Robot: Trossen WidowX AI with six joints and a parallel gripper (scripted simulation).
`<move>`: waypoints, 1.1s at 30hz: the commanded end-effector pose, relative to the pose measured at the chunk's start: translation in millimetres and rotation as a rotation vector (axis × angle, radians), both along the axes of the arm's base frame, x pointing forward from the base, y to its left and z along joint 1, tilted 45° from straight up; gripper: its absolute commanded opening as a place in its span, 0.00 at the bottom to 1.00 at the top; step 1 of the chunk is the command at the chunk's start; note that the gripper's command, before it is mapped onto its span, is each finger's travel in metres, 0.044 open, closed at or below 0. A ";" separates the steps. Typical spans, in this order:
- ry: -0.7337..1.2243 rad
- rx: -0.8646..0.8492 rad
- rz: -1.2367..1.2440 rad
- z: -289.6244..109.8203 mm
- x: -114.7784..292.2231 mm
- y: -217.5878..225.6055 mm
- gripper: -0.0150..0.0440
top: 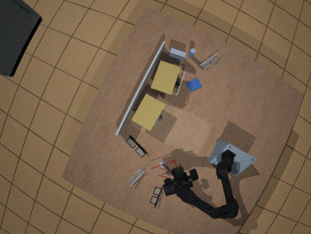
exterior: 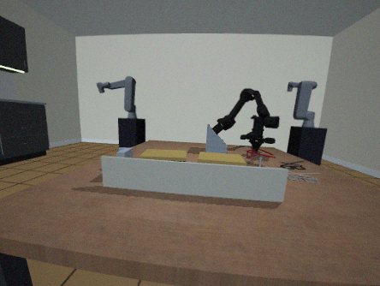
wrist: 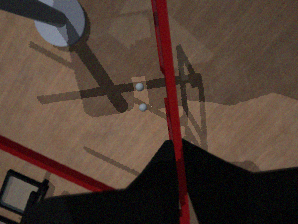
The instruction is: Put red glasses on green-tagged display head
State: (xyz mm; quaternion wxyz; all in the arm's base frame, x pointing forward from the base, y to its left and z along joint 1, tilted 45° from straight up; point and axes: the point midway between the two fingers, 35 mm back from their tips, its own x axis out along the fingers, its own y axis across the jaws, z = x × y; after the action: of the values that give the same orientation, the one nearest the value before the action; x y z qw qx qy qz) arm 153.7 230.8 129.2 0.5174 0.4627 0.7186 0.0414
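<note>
1. A black six-joint robot arm is seen reaching from its grey base plate across the brown wooden counter.
2. The arm's black fingers are closed narrow on a thin red bar of the red-framed glasses, which are thus held in the grasp.
3. In the wrist view, a second red bar of the frame is seen running aslant at the lower left, and the frame's shadow is cast on the counter below, so the glasses are held up off the surface.
4. In the top view the red glasses are found near the counter's front edge, well apart from the two yellow-topped blocks that stand beside a long pale grey upright panel.
5. From the exterior view the red glasses are seen hanging just under the wrist, above the right part of the panel.
6. Other pairs of glasses lie on the counter: a dark-framed pair, a pale grey pair and a black-framed pair.
7. A small round pale grey disc on a stem is seen close to the held glasses.
8. Which display head bears the green tag cannot be told.
</note>
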 end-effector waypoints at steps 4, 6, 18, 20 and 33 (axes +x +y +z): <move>-0.003 0.000 0.004 14.6 5.5 -16.5 0.25; -0.003 -0.001 0.004 20.8 6.8 -23.8 0.25; -0.002 0.002 0.002 37.8 9.6 -43.9 0.25; -0.002 0.002 0.002 37.0 14.0 -44.3 0.25; -0.004 -0.001 0.002 23.5 64.7 -54.9 0.25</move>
State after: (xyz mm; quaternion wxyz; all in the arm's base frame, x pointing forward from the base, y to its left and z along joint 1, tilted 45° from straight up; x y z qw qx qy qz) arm 204.7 179.1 155.3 0.5196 0.4605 0.7186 0.0392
